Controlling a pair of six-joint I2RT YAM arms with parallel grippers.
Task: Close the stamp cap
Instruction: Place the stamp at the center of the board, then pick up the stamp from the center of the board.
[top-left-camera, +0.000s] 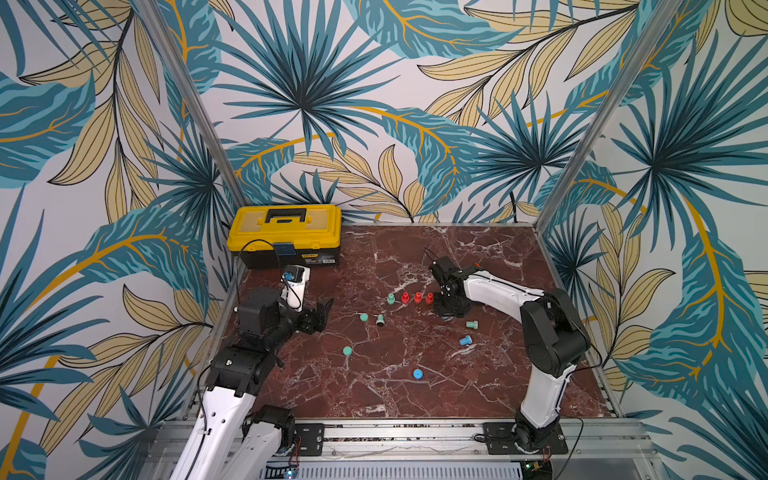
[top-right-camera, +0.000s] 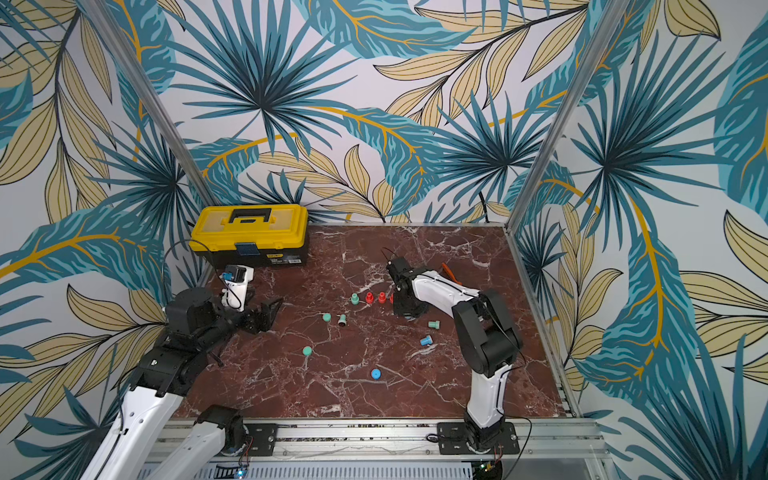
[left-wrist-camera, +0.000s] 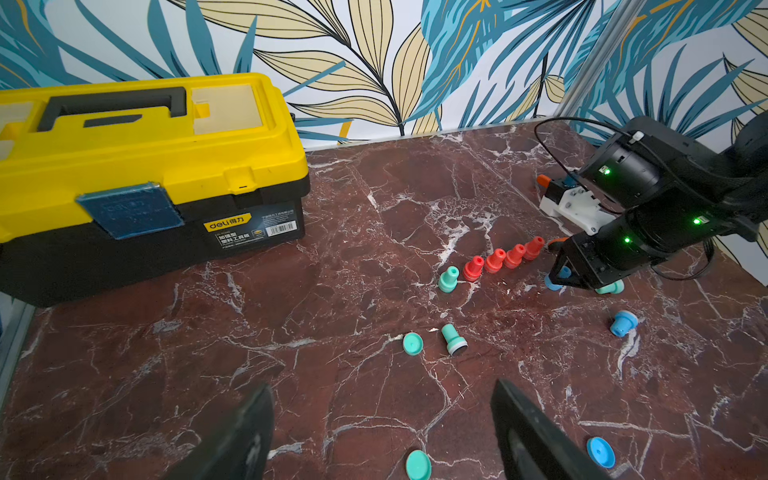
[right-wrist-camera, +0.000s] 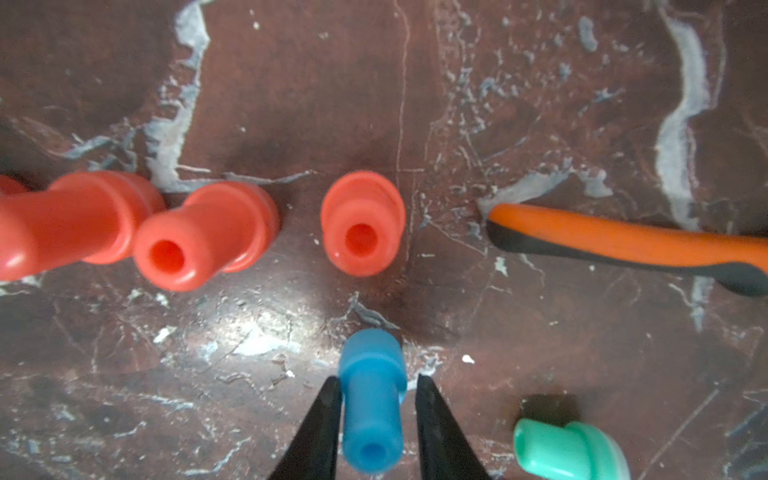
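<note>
A blue stamp (right-wrist-camera: 372, 415) stands upright on the marble table, at the right end of a row made up of a green stamp (top-left-camera: 390, 299) and several red stamps (top-left-camera: 417, 297). My right gripper (right-wrist-camera: 378, 379) points straight down over it with its jaws on either side of the stem, slightly open; a thin gap shows at one finger (right-wrist-camera: 432, 415). A loose blue cap (top-left-camera: 418, 374) lies near the table's front. Two green caps (top-left-camera: 363, 317) (top-left-camera: 347, 351) and an uncapped green stamp (top-left-camera: 380, 320) lie at mid-table. My left gripper (left-wrist-camera: 382, 384) hovers open and empty at the left.
A yellow and black toolbox (top-left-camera: 286, 232) sits in the back left corner. Another blue stamp (top-left-camera: 465, 340) and a green stamp (top-left-camera: 471, 324) lie on their sides in front of the right gripper (top-left-camera: 446, 316). An orange-handled tool (right-wrist-camera: 623, 245) lies beyond the row.
</note>
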